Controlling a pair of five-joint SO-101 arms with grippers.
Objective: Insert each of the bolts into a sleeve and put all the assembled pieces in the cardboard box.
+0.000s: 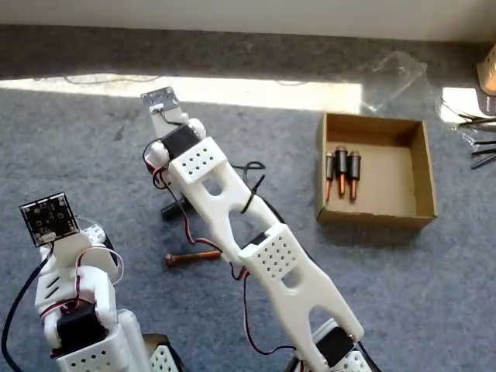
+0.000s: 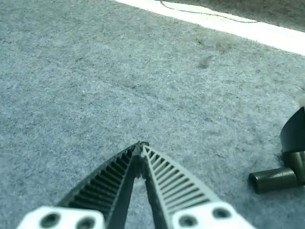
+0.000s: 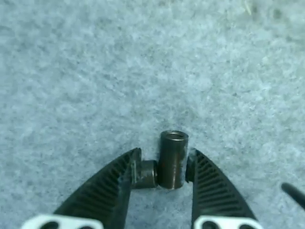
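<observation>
My right gripper is down on the grey carpet, its jaws pressed against a dark sleeve and a shorter dark piece beside it. The same sleeve lies on the carpet in the left wrist view. A copper bolt lies beside the right arm. The cardboard box at the right holds three assembled pieces. My left gripper hangs shut over bare carpet with nothing in it, and the left arm stands at the lower left.
A clear plastic bag lies beyond the box. Black cables and paper sit at the right edge. A sunlit strip crosses the far carpet. The right arm lies between the bolt and the box.
</observation>
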